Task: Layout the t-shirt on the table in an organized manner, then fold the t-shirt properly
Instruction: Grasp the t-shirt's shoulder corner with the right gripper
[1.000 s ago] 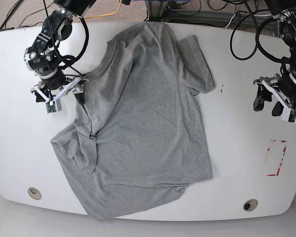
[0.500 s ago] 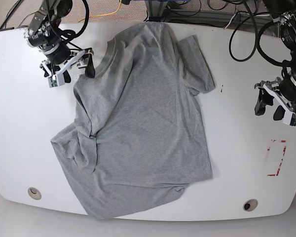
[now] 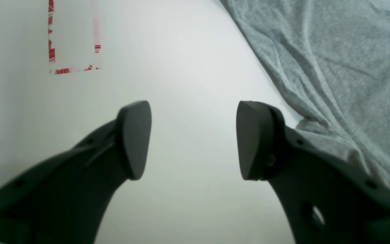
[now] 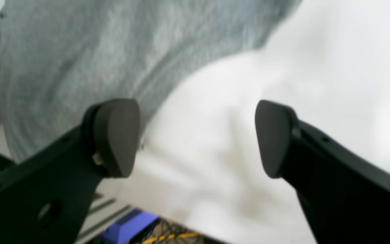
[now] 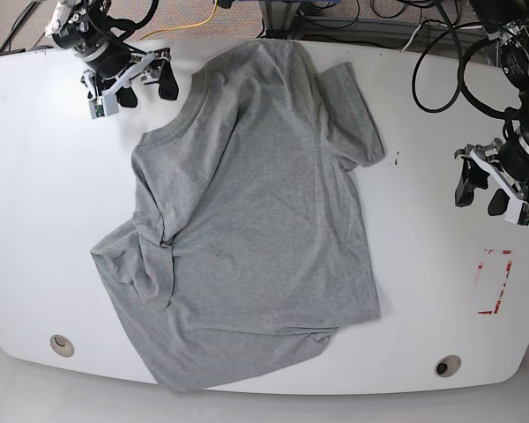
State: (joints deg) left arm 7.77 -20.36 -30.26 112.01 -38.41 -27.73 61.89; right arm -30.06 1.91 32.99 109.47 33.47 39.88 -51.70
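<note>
Right claw: far left corner of the table in the base view, jaws spread wide, nothing between them, just beside the collar edge. T-shirt: grey, spread across the table's middle, collar toward the far edge, near-left sleeve bunched and creased, hem at the near edge. Left claw: right side, jaws part open, empty, above bare table, well clear of the shirt. Red tape rectangle: near-right.
</note>
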